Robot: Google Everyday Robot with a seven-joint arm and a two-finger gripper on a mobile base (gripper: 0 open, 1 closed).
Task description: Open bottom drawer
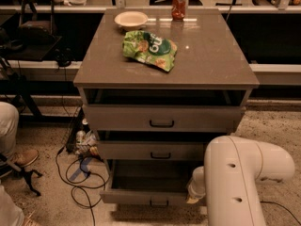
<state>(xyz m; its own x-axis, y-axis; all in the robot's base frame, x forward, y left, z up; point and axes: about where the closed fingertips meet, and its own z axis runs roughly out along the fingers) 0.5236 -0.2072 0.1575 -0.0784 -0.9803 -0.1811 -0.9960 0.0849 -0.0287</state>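
Observation:
The bottom drawer (141, 197) is the lowest and shortest grey-beige front of the cabinet, with a small black bar handle (159, 203). It stands pulled out, farther than the two above, and its dark inside shows. My white arm (240, 182) fills the lower right. My gripper (193, 199) is at the right end of the bottom drawer's front, mostly hidden behind the arm's wrist. The middle drawer (150, 150) and the top drawer (162, 119) each stand slightly out.
On the cabinet top (211, 55) lie a green chip bag (149, 48), a pale bowl (130, 19) and a red can (178, 4). Cables (80, 182) and bottles (82, 138) lie on the floor at left. A person's leg and shoe (14, 149) are at far left.

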